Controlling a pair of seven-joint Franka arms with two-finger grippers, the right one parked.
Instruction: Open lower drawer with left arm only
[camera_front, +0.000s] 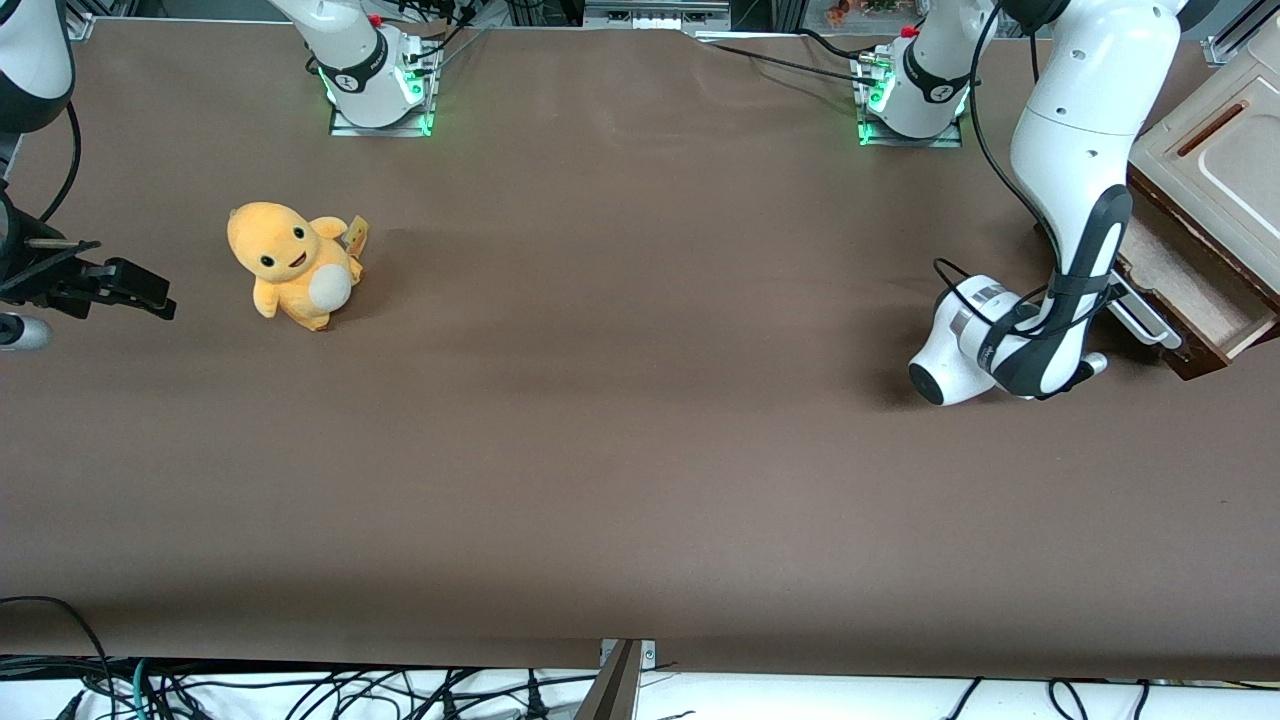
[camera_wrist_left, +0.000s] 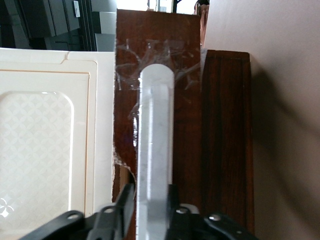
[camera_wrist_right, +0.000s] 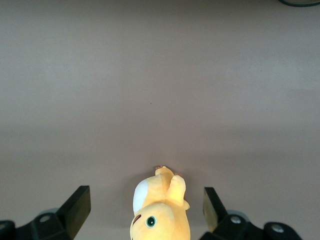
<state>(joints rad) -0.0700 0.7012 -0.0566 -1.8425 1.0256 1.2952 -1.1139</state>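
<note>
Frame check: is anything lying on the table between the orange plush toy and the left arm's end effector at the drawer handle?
Nothing: the front view shows bare brown tabletop between the orange plush toy and the end effector, which is shut on the dark wooden lower drawer's white bar handle.

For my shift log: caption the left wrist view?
Gripper fingers shut on the lower drawer's white handle.

Front view high, faces bases; left wrist close on gripper (camera_wrist_left: 150, 200), handle (camera_wrist_left: 155, 150)

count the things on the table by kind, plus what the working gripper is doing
plush toy: 1
drawer cabinet: 1
lower drawer, pulled partly out: 1
gripper, closed on the white bar handle: 1
total: 4
</note>
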